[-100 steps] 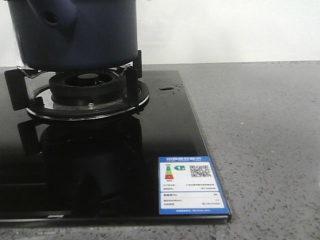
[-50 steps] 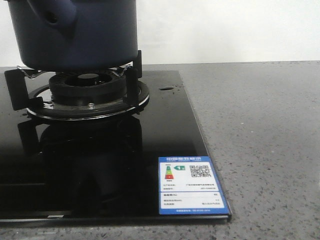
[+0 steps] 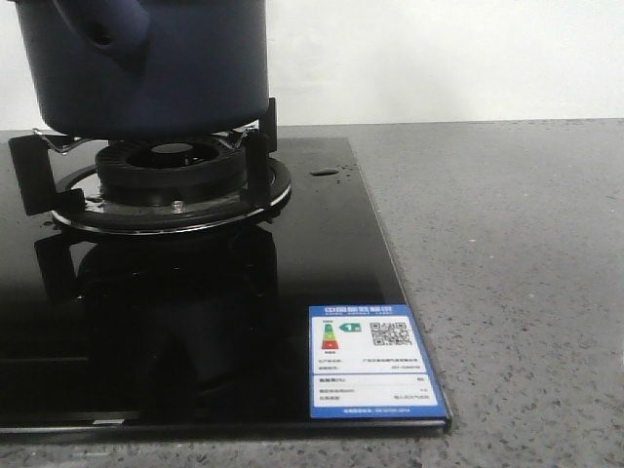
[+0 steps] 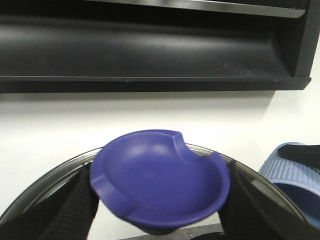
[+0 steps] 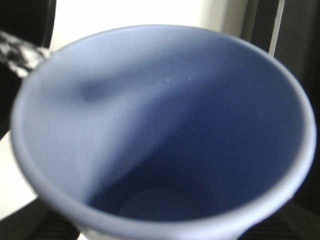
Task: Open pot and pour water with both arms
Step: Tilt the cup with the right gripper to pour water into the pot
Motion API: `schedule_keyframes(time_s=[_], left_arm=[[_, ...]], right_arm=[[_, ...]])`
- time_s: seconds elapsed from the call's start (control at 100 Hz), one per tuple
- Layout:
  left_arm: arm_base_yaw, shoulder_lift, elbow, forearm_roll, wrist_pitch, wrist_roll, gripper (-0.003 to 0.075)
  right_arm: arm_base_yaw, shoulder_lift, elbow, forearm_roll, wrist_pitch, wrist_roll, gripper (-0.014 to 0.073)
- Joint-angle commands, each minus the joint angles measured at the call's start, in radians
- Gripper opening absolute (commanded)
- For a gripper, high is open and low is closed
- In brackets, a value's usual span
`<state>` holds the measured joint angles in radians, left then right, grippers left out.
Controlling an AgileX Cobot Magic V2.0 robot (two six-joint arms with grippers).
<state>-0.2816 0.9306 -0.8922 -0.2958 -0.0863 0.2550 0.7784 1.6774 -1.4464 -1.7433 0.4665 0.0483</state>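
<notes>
The dark navy pot (image 3: 156, 68) stands on the gas burner (image 3: 171, 180) at the far left of the front view, its stubby handle (image 3: 107, 29) facing me. No gripper shows in that view. In the left wrist view my left gripper (image 4: 160, 222) is shut on the blue knob (image 4: 160, 180) of a glass lid with a metal rim (image 4: 45, 175), held up in front of a white wall. In the right wrist view my right gripper (image 5: 160, 232) holds the pale-blue cup (image 5: 150, 125), whose inside fills the view. A small puddle and droplets of water (image 3: 324, 174) lie on the cooktop.
The black glass cooktop (image 3: 292, 292) carries a blue energy label (image 3: 372, 361) at its front right corner. Grey speckled counter (image 3: 517, 273) lies to its right. The pale-blue cup (image 4: 292, 175) also shows beside the lid in the left wrist view, under a dark range hood (image 4: 150, 45).
</notes>
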Motion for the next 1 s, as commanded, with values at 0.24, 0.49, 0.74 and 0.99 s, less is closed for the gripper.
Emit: schedule_keyframes(time_s=[0.24, 0.49, 0.74, 0.99], left_arm=[[0.002, -0.019, -0.036, 0.003, -0.105, -0.003, 0.0400], [0.002, -0.019, -0.036, 0.003, -0.105, -0.003, 0.0400], [0.002, -0.019, -0.036, 0.003, -0.105, -0.003, 0.0400], [0.002, -0.019, -0.036, 0.003, -0.105, -0.003, 0.0400]], right_arm=[[0.003, -0.046, -0.040, -0.056, 0.039, -0.002, 0.0348], [0.003, -0.046, -0.040, -0.056, 0.044, -0.002, 0.0348], [0.003, -0.046, -0.040, -0.054, 0.059, -0.002, 0.0348], [0.003, -0.046, -0.040, -0.029, 0.090, 0.118, 0.0348]])
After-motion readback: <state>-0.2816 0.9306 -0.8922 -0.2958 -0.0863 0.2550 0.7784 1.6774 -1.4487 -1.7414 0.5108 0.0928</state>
